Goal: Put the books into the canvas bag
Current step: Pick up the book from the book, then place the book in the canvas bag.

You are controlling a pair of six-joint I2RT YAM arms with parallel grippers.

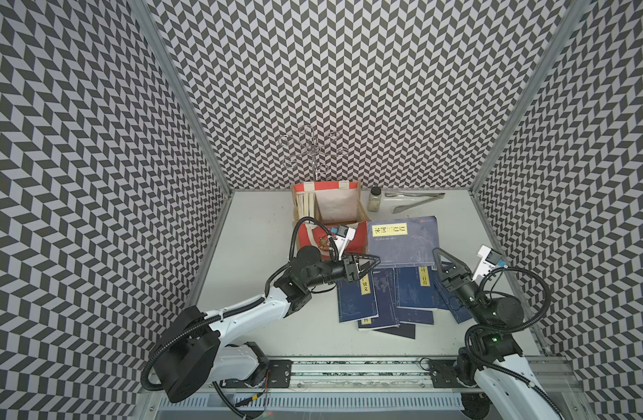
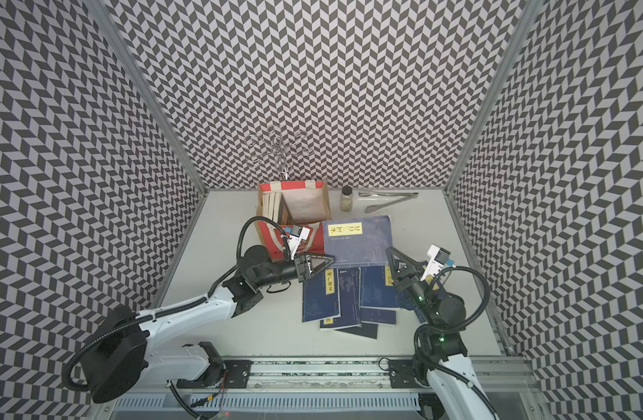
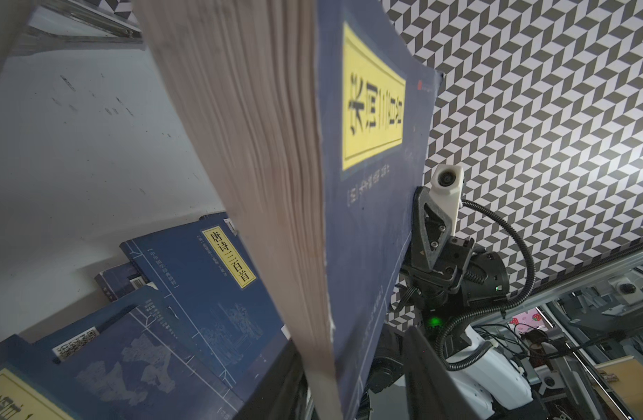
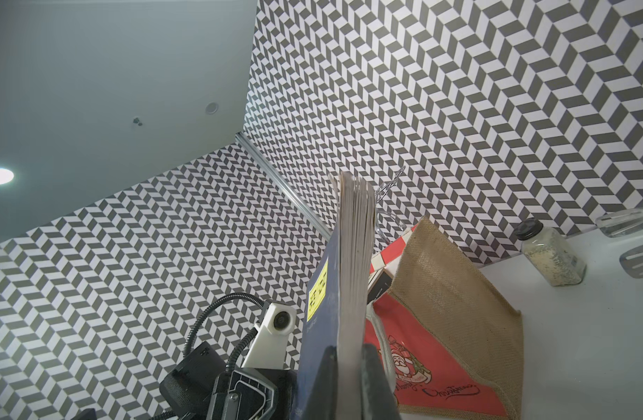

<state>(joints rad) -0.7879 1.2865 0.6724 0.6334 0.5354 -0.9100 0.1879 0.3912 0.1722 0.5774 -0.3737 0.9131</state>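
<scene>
A: What has hold of the book?
B: The right gripper (image 1: 437, 255) is clamped on 1 near corner of a navy book (image 1: 403, 242) and holds it raised and tilted, cover up. The left gripper (image 1: 372, 262) sits at the other near corner, jaws either side of the page edge. The left wrist view shows a gap between 1 finger (image 3: 422, 367) and the cover, so I'd call that no grip yet.
A: And the bag from there?
B: The canvas bag (image 1: 363, 207) stands just beyond the left gripper, mouth up. The book's long axis runs from the right gripper across to the left one, so the left arm is nearer.
A: Anything inside?
B: A few stowed books (image 1: 305, 203) stand on edge against the wall on the left arm's side; the rest is bare white lining. Several loose books (image 1: 356, 302) lie overlapping beneath both grippers
</scene>
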